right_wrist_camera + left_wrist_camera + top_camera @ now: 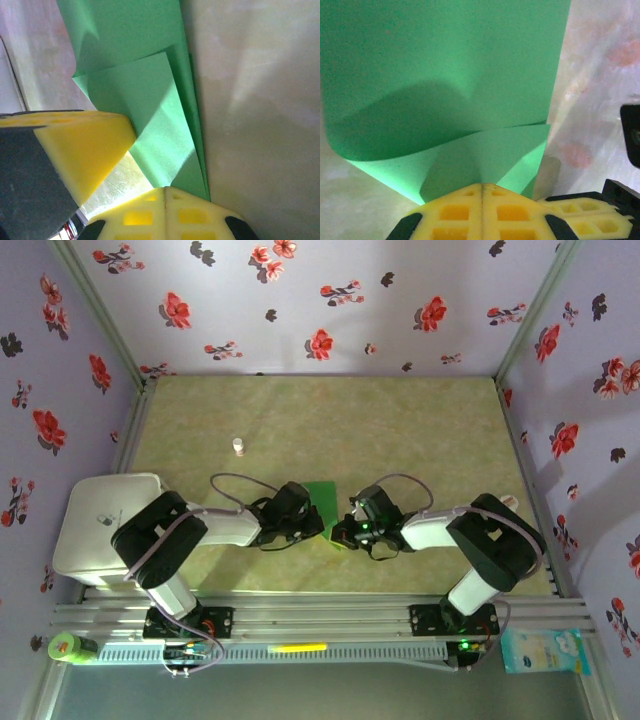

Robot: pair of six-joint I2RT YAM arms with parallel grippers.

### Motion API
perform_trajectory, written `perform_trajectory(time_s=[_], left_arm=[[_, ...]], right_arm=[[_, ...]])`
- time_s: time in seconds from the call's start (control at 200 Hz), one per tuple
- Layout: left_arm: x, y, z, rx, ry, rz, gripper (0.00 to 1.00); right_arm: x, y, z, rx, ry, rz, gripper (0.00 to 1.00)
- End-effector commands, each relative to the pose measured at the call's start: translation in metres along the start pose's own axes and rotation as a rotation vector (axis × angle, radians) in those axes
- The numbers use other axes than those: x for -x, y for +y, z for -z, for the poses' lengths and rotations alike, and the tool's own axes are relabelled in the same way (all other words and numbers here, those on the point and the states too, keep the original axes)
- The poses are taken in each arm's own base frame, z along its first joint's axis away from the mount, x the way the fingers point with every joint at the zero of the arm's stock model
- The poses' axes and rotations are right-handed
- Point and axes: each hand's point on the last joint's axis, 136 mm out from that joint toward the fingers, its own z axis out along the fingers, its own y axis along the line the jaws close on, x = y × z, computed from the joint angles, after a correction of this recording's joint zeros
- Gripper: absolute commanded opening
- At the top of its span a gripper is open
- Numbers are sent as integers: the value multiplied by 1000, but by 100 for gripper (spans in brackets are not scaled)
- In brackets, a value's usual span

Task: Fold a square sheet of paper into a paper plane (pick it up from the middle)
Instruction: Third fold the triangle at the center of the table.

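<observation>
The square sheet of paper is bright green and lies between both arms on the near middle of the table. In the left wrist view the sheet curls, with a flap folded over towards my left gripper, whose yellow fingers are shut on its lower fold. In the right wrist view the sheet lies in doubled layers, and my right gripper is shut on its edge. Seen from above, the left gripper and right gripper nearly touch. No paper plane shape is in view.
A tiny white bottle stands at the back left of the olive table. A white box sits by the left arm's base. Floral walls close three sides. The metal rail runs along the near edge.
</observation>
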Motion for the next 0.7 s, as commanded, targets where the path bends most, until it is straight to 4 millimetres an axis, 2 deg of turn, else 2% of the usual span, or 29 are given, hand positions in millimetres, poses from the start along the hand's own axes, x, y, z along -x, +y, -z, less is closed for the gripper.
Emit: perform_trajectory(time_s=[0.0,0.21,0.45,0.57,0.695], left_arm=[[15,35,6,103,-46,8,0],[35,49,12,117,-82,23,0],[45,71,21,161,-94,51,0],[51,68,27,158,-106,46,0],[58,54,37,141,-120,19,0]], right_arm=[[-22,-53,2,-165,46,-92,0],[-24,-55,0,-179,60,-91,0],[-24,-54,1,-176,59,-87,0],[-23,-52,2,-176,60,-75,0],[-22,-49,2,-172,65,-66,0]])
